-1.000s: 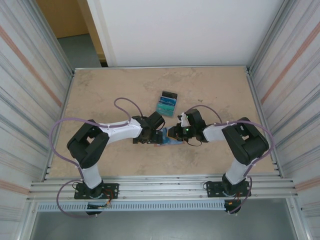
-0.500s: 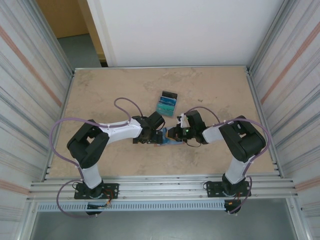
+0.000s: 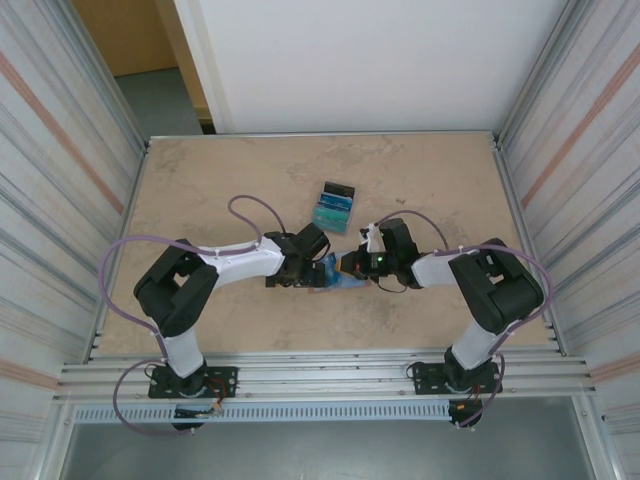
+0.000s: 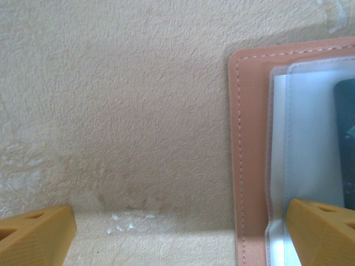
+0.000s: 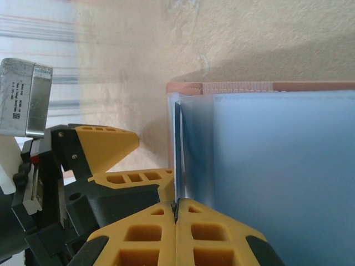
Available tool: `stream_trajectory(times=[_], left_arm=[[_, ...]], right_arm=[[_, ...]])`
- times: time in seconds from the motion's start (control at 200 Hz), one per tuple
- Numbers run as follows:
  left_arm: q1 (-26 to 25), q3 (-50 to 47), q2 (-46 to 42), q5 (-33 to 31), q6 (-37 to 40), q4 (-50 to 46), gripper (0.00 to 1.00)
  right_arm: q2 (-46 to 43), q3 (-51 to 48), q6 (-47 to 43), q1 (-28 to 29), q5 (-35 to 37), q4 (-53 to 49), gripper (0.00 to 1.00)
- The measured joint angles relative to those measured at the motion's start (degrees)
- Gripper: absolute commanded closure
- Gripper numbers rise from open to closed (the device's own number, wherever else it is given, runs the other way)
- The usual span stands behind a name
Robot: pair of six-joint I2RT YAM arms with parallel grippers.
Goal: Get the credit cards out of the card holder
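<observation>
As it lies open, the card holder [image 4: 247, 155] shows salmon stitched edging.

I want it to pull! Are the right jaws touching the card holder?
Touching. Right wrist view: right gripper pinches a thin edge of a credit card in the card holder.

On the table [image 3: 220, 180], credit cards [image 3: 333, 205] lie behind the card holder [image 3: 340, 280].
</observation>
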Motion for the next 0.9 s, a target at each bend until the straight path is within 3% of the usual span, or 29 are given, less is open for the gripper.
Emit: stream_trajectory(times=[0.496,0.902], left_arm=[[0.5,0.0,-0.3,0.1,0.1,0.0,0.01],[1.9,-0.9,-8.9,-2.2,2.6,-0.3,0.01]], right_arm=[[-13.2,7.5,-15.0,0.0,15.1,-29.0,1.00],[-13.0,26.3,-36.4,2.1,31.8,-45.8,1.00]])
